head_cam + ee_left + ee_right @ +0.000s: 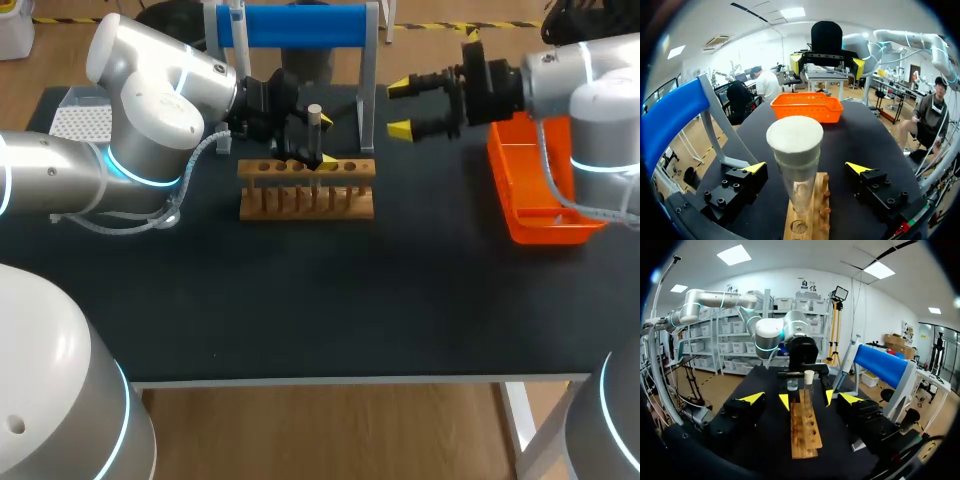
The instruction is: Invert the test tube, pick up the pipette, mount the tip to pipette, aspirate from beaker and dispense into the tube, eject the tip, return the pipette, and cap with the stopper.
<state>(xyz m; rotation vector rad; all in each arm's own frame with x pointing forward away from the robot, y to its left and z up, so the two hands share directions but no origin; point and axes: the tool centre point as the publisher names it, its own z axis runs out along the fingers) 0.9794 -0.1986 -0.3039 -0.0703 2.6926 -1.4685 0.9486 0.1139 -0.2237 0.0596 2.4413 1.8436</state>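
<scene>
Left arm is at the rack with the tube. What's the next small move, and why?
Probably close the left gripper on the test tube. The tube stands upright in the wooden rack between the open fingers, with a gap on each side, so nothing grips it yet for lifting and inverting.

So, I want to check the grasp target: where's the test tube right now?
Head view, mid-table toward the back: the test tube stands upright in the wooden rack, between the open fingers of the left hand.

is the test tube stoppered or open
Stoppered: a cream stopper sits in the mouth of the upright test tube, which stands in the wooden rack.
</scene>
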